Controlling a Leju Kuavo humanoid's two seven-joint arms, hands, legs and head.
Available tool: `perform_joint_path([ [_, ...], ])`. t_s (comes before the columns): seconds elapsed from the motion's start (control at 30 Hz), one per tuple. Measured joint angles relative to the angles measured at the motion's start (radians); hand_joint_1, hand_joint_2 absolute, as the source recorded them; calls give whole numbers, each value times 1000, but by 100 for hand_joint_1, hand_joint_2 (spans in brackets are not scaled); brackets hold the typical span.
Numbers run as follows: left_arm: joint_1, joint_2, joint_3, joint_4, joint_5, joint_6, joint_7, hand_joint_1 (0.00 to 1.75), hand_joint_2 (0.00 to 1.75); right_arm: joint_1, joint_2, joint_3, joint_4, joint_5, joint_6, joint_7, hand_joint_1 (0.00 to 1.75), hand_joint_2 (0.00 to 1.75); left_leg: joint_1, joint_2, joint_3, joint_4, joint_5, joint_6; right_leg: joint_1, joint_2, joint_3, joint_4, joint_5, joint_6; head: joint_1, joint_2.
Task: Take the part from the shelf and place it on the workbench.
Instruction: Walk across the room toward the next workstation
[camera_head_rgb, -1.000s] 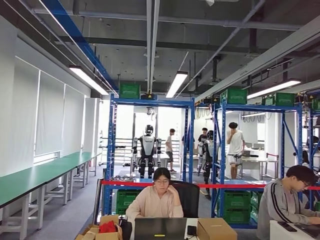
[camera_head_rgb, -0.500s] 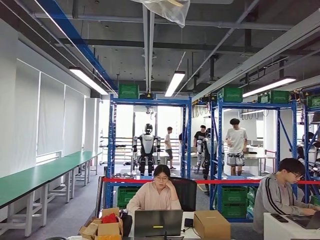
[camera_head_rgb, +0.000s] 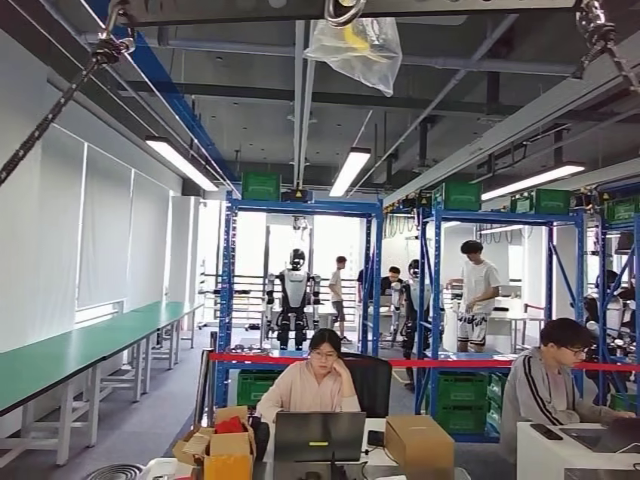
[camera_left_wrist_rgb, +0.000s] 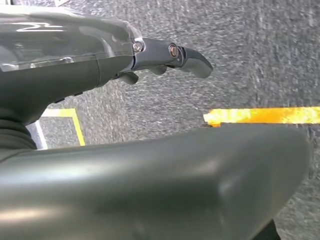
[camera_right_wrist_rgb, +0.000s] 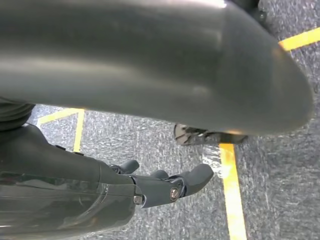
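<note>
Blue steel shelves (camera_head_rgb: 302, 207) stand across the room, with green crates (camera_head_rgb: 260, 185) on top and more low down. A second blue shelf (camera_head_rgb: 513, 215) stands to the right. Long green workbenches (camera_head_rgb: 75, 350) run along the left wall. I cannot pick out the part on the shelves from here. My left hand (camera_left_wrist_rgb: 162, 55) hangs over the grey floor with its fingers stretched out and nothing in it. My right hand (camera_right_wrist_rgb: 166, 187) also hangs over the floor, its fingers straight and holding nothing.
A seated person (camera_head_rgb: 317, 385) works at a laptop in front of me, and another person (camera_head_rgb: 547, 385) sits at the right. Cardboard boxes (camera_head_rgb: 419, 440) lie on their desk. Red tape (camera_head_rgb: 377, 360) spans the shelves. Another robot (camera_head_rgb: 293, 300) and people stand behind. A plastic bag (camera_head_rgb: 358, 45) and chains (camera_head_rgb: 53, 110) hang overhead.
The whole picture has shifted, so the camera moved. An overhead bar with chains and a plastic bag has come into view at the top, and more of the desk shows below.
</note>
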Motion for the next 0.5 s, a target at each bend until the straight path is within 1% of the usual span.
perform_joint_path([
  [0.03, -1, 0, 0, 0, -2, -1, -2, 0, 0, -3, 0, -1, 0, 1, 0, -2, 0, 0, 0, 0, -5, 0, 10, -5, 3, 2, 38, -60, -8, -6, 0, 0],
  [0.07, -2, 0, 0, 0, -3, -2, -3, 0, 0, -4, 0, -1, 1, 2, 0, -3, 0, 0, 0, 1, -11, -1, 21, -11, 7, 2, 53, -91, -10, -12, 0, 0],
  [0.1, -3, 0, 1, 0, -5, -2, -4, 0, 0, -5, 0, -2, 2, 3, 0, -3, 0, 0, 2, 0, -16, -2, 29, -17, 7, 1, 48, -99, -7, -17, 0, 0],
  [0.13, -3, 0, 2, 0, -6, -3, -5, 0, 0, -6, 1, -3, 4, 4, -1, -1, 0, 0, 3, -1, -23, 2, 22, -22, 8, -2, 38, -100, 4, -25, 0, 1],
  [0.17, -2, 0, 2, 0, -8, -4, -5, 0, 0, -6, 1, -4, 6, 4, -2, 3, 0, 0, 4, -3, -33, 18, -4, -25, 7, -5, 26, -100, 15, -34, 0, 0],
  [0.2, 0, 0, 4, 0, -9, -6, -6, 0, 0, -6, 2, -5, 7, 3, -3, 9, 0, 0, 4, -5, -45, 53, -47, -28, 7, -8, 12, -100, 28, -41, 0, 0],
  [0.23, 1, -1, 4, 0, -10, -7, -6, 0, 0, -6, 2, -6, 8, 2, -5, 17, 0, 0, 5, -7, -60, 108, -102, -29, 8, -11, -5, -95, 38, -47, 0, 0],
  [0.27, 1, -2, 5, 0, -11, -8, -6, 0, 0, -5, 2, -8, 8, 0, -8, 23, 0, 0, 5, -7, -74, 174, -149, -30, 10, -12, -24, -88, 47, -50, 0, 0],
  [0.3, 1, -2, 6, 0, -13, -8, -6, 0, 0, -5, 2, -9, 9, -1, -10, 29, 0, 0, 5, -7, -84, 237, -177, -31, 13, -13, -44, -79, 56, -52, 0, 0],
  [0.33, 0, -2, 7, 0, -16, -8, -7, 0, 0, -5, 2, -11, 9, -2, -13, 34, 0, 0, 4, -7, -83, 279, -180, -32, 14, -14, -66, -69, 64, -53, 0, 0],
  [0.37, 0, -2, 8, 0, -17, -8, -7, 0, 0, -6, 3, -14, 9, -2, -16, 37, 0, 0, 4, -7, -68, 291, -161, -32, 15, -14, -88, -58, 71, -52, 0, 0],
  [0.4, -1, -2, 8, 0, -19, -8, -7, 0, 0, -7, 3, -17, 9, -2, -18, 41, 0, 0, 4, -8, -37, 269, -132, -31, 15, -14, -109, -45, 77, -50, 0, 0],
  [0.43, -2, -2, 9, 0, -20, -8, -7, 0, 0, -8, 3, -20, 9, -2, -21, 45, 0, 0, 4, -8, 8, 215, -108, -30, 15, -14, -129, -32, 82, -48, 0, 0],
  [0.47, -4, -2, 9, 0, -21, -9, -7, 0, 0, -8, 3, -22, 9, -1, -22, 49, 0, 0, 3, -8, 61, 142, -98, -28, 17, -13, -147, -17, 85, -45, 0, 0],
  [0.5, -7, -2, 10, 0, -21, -9, -8, 0, 0, -8, 3, -23, 9, 1, -22, 52, 0, 0, 3, -8, 107, 73, -102, -24, 18, -14, -162, -5, 90, -40, 0, 0],
])
